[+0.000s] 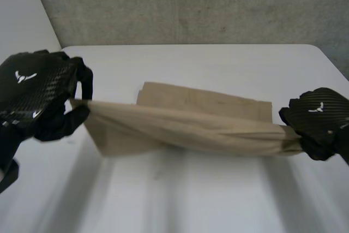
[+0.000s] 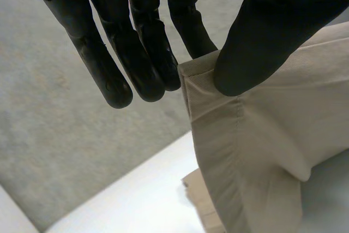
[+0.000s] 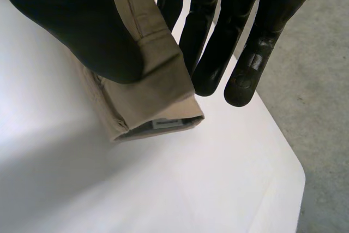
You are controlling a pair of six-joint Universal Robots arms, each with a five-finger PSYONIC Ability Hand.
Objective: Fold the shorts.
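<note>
Two pinches hold the tan shorts, one at each end. On my left hand, the thumb bears down on a stitched edge of the cloth, and the straight fingers reach in behind that edge, so the corner is clamped between them. From that grip the fabric hangs away in soft folds.

On my right hand, the thumb lies across one face of a folded hem with the fingers straight on the other face, and the cloth is nipped between. Just past the thumb the end of the hem gapes a little, and a pale label shows inside it.

Moving outward, I see the shorts drawn into a long band between the two hands, lifted and slightly twisted along the near side. The far part lies flat on the white table. My left hand is raised above the table's left side. My right hand sits lower, near the right edge. Beyond the table stands a grey wall.
</note>
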